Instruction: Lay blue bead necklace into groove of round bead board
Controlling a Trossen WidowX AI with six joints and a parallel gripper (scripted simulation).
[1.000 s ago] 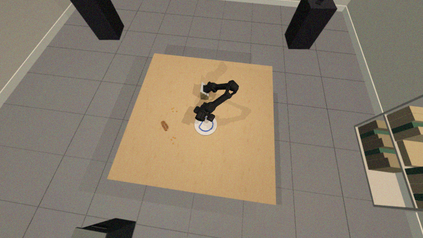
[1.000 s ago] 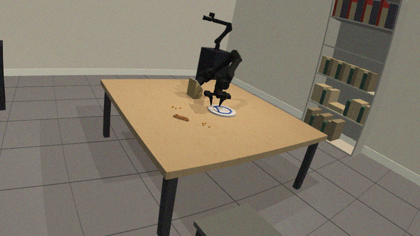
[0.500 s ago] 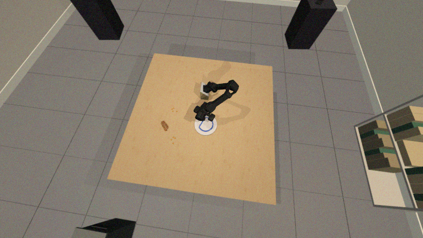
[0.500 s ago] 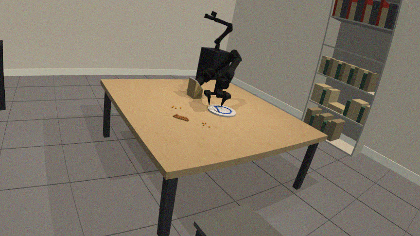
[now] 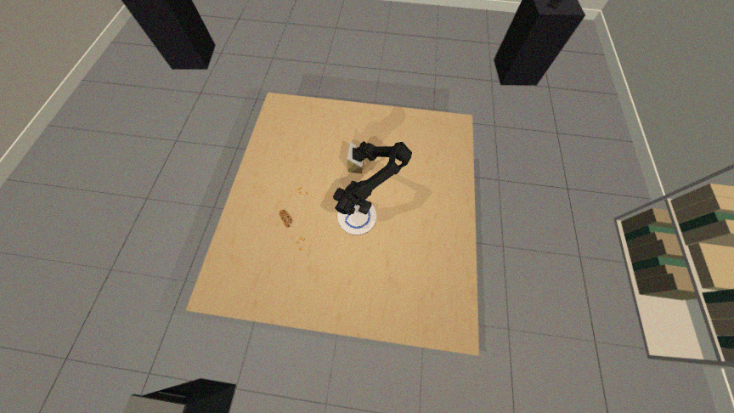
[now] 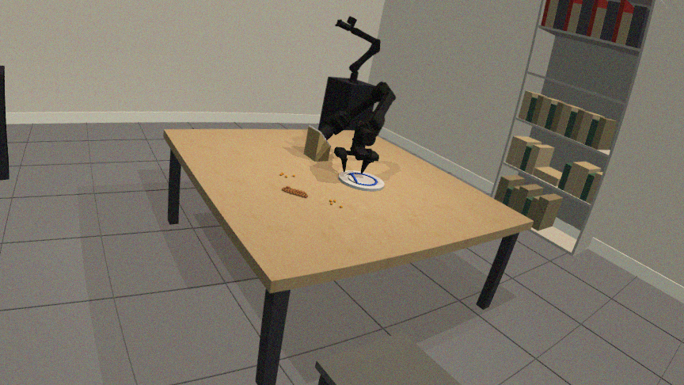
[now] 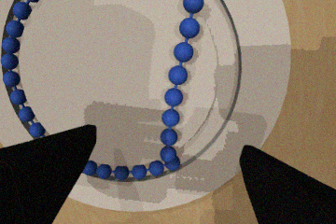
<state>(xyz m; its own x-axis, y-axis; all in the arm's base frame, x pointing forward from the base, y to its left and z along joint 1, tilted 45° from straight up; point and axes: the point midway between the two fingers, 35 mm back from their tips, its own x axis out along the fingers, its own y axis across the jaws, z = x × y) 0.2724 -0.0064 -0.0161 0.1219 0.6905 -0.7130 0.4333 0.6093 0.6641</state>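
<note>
The round white bead board (image 7: 261, 11) (image 5: 358, 231) (image 6: 343, 179) lies near the middle of the table. The blue bead necklace (image 7: 178, 75) (image 5: 354, 227) (image 6: 370, 184) lies on it. Its left, top and bottom beads follow the circular groove. Its right stretch runs straight down across the inside of the board, clear of the groove's right arc (image 7: 238, 55). My gripper (image 7: 170, 145) (image 5: 352, 207) (image 6: 354, 169) is open and hangs just above the board's near edge. Its fingers straddle the necklace's bottom end and hold nothing.
A short brown bead strand (image 5: 285, 217) (image 6: 294, 192) and two small clusters of loose orange beads (image 5: 302, 190) (image 5: 299, 240) lie on the table to the left of the board. A tan wedge block (image 6: 317, 144) stands by the arm's base.
</note>
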